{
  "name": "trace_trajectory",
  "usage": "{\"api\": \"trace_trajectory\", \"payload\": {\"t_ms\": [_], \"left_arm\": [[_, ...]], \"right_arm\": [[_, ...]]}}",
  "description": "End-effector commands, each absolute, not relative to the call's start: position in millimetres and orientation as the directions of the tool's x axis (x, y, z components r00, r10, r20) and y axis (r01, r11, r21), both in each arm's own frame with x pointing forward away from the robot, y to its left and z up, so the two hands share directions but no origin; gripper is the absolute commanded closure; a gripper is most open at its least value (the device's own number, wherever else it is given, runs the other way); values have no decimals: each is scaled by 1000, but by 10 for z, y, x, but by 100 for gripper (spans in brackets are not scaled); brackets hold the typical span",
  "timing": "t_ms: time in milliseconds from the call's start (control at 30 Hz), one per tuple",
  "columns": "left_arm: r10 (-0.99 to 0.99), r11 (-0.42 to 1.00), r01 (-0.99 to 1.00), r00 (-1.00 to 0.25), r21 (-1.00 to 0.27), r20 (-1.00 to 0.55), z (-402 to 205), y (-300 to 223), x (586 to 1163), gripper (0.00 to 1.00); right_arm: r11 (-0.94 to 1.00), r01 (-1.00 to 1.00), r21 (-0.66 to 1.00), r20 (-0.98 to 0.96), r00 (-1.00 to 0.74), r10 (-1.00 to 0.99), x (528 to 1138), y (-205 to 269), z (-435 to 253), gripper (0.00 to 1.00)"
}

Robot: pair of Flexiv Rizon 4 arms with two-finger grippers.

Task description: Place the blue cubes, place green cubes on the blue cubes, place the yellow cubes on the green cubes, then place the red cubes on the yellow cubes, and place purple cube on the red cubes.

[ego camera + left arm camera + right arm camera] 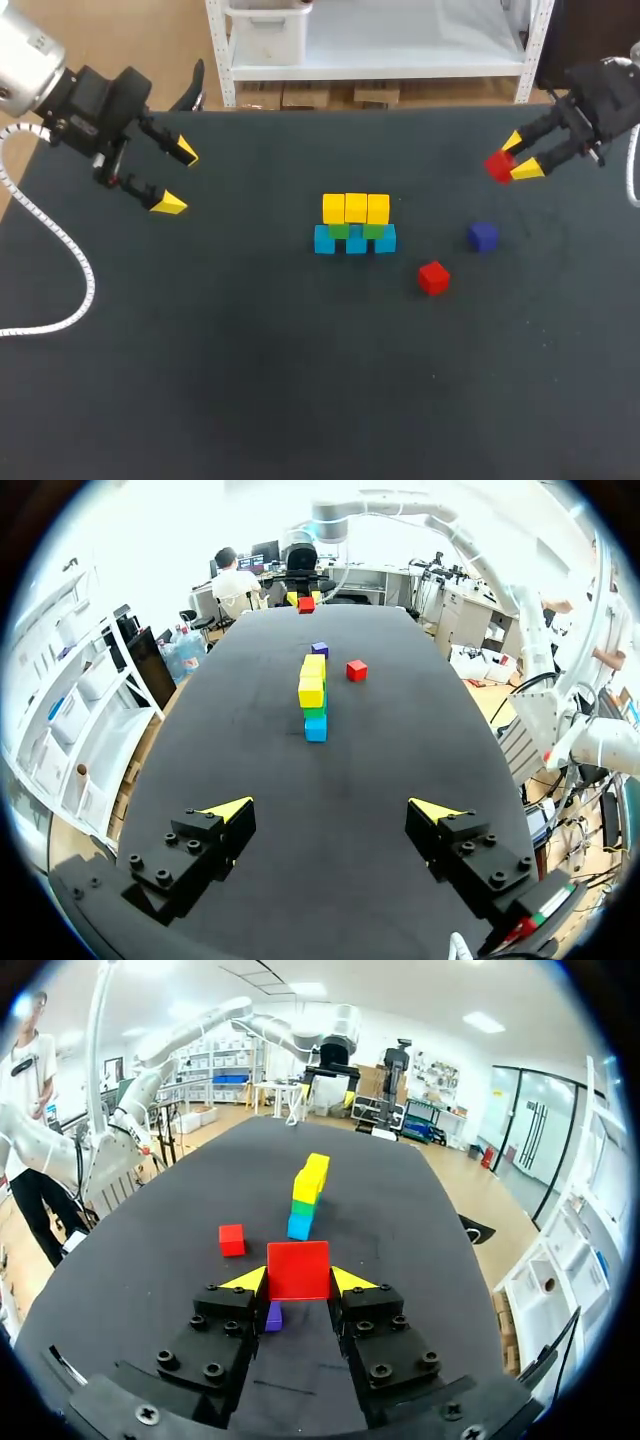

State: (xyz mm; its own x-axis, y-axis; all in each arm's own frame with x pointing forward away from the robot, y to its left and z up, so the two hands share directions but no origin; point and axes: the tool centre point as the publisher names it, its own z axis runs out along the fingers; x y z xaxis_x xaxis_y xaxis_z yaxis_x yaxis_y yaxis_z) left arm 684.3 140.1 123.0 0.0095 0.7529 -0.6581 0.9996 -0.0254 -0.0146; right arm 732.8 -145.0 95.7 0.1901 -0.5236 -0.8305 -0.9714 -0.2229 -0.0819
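At the table's middle stands a stack: three blue cubes [355,241], two green cubes [340,230] on them, three yellow cubes [356,208] on top. A loose red cube [433,277] and a purple cube [483,236] lie to its right. My right gripper [512,155] hangs at the far right, shut on another red cube [498,165], which fills the gap between its fingers [298,1270]. The purple cube [273,1316] shows below it. My left gripper [178,177] hovers open and empty at the far left; the stack [313,695] lies far ahead of it [330,810].
The dark table [250,380] reaches to a back edge where a white shelf unit [370,50] stands. A white cable [60,250] from my left arm loops over the table's left side.
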Motion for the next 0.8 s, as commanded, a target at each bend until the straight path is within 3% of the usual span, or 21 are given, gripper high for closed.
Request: {"api": "trace_trajectory", "payload": {"t_ms": [33, 233, 533, 800], "left_arm": [[751, -28, 1000, 13, -12, -660, 1225, 1413, 6842, 0], [751, -28, 1000, 13, -12, -660, 1225, 1413, 6842, 0], [751, -28, 1000, 13, -12, -660, 1225, 1413, 6842, 0], [751, -28, 1000, 13, -12, -660, 1225, 1413, 6842, 0]], "right_arm": [[-206, -974, -95, -829, 192, -526, 7284, -1449, 963, 100], [-211, -975, -72, -627, 209, -750, 7262, -1270, 1030, 100], [-154, -983, -102, -393, 182, -902, 7277, -973, 1213, 100], [-13, -994, -107, -362, 51, -931, 7218, -744, 1229, 100]]}}
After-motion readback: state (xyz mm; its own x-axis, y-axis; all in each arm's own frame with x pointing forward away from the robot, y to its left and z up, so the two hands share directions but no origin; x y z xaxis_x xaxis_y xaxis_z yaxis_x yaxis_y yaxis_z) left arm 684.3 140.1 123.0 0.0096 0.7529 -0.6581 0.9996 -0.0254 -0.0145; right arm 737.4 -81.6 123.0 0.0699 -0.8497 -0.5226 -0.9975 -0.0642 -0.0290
